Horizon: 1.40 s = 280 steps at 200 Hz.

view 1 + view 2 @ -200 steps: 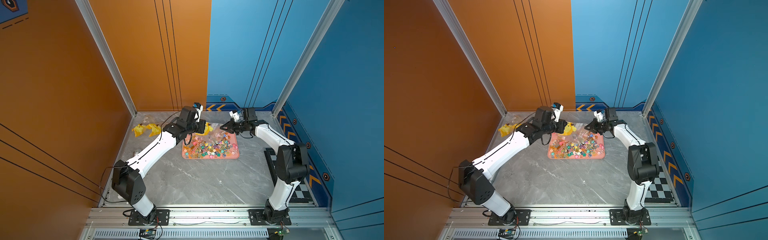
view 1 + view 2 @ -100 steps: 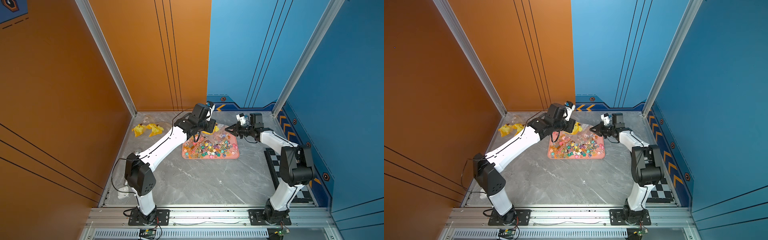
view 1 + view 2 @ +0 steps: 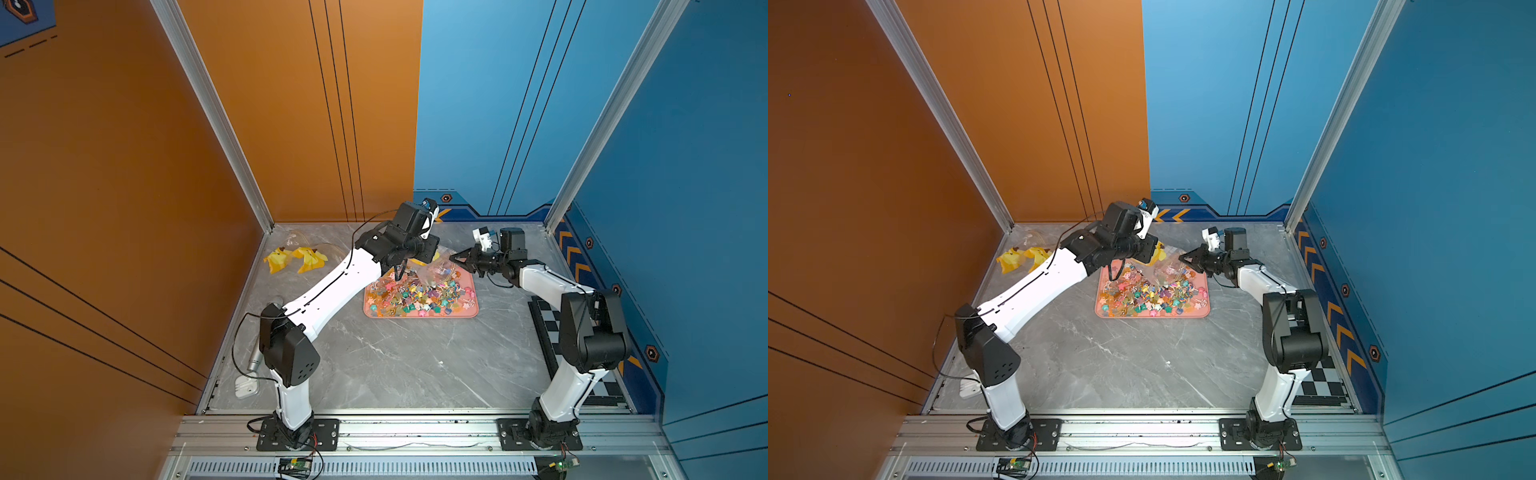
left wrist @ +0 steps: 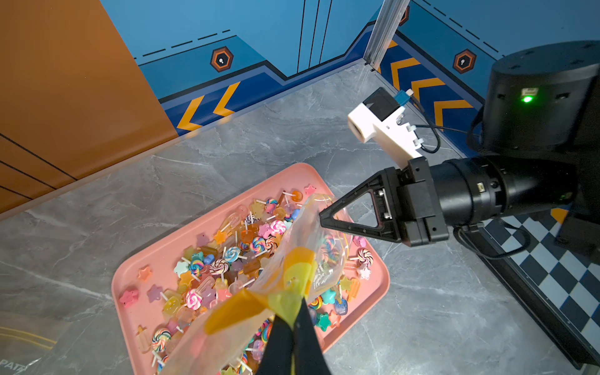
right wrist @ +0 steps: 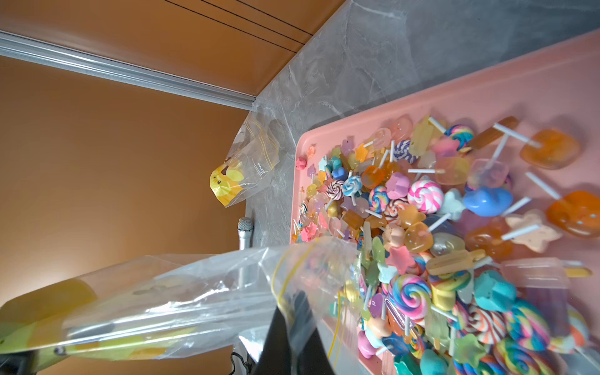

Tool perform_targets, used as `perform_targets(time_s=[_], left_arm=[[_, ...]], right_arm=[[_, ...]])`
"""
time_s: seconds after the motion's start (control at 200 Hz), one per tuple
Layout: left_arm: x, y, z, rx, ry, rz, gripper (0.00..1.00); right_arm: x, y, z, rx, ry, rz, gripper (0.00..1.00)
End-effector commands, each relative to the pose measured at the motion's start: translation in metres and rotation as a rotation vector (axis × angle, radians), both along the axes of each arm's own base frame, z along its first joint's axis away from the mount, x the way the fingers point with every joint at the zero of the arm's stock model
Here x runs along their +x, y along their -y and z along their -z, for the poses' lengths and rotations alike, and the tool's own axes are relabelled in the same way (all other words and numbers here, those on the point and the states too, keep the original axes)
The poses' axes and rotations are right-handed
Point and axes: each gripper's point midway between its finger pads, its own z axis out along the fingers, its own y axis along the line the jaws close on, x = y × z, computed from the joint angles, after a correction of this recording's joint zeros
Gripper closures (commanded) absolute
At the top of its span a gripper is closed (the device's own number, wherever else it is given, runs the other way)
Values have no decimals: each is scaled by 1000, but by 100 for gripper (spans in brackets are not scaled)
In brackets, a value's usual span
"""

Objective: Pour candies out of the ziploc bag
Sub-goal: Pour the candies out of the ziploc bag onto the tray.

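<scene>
On the grey marble-pattern tabletop [image 3: 395,365], a pink rectangular plastic tray [image 3: 419,316] sat rear-centre, small multicoloured candies [image 3: 415,293] in it. A clear ziploc bag [image 3: 435,268] was above its far edge. Two yellow-printed clear bags [image 3: 297,259] lay far left.

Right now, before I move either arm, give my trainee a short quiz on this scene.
1. Which one pinches the yellow-printed end of the ziploc bag? A) left hand B) right hand C) neither
2. True or false: the right hand is open and clear of the bag.
3. Fill in: the candies lie heaped in a ____ tray.

Key:
1. A
2. False: it is shut on the bag's clear mouth edge.
3. pink
</scene>
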Motion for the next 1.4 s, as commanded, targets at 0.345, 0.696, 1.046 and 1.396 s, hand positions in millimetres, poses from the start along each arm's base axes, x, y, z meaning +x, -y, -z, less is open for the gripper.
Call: perform_targets(time_s=[0.345,0.696,1.046,1.396], left_arm=[[21,4,-93,-185,113,-2,100],[22,10,-20,-32,-36,26,100],[11,-4,8,173,-45,32,100],[7,9,59,358,-110,72,91]], right_arm=[[-3,18,91,-81,-217,129,93],[-8,21,87,-75,-210,130,93],[-16,41,74,-97,-182,180,85],[-20,39,58,-103,-154,181,84]])
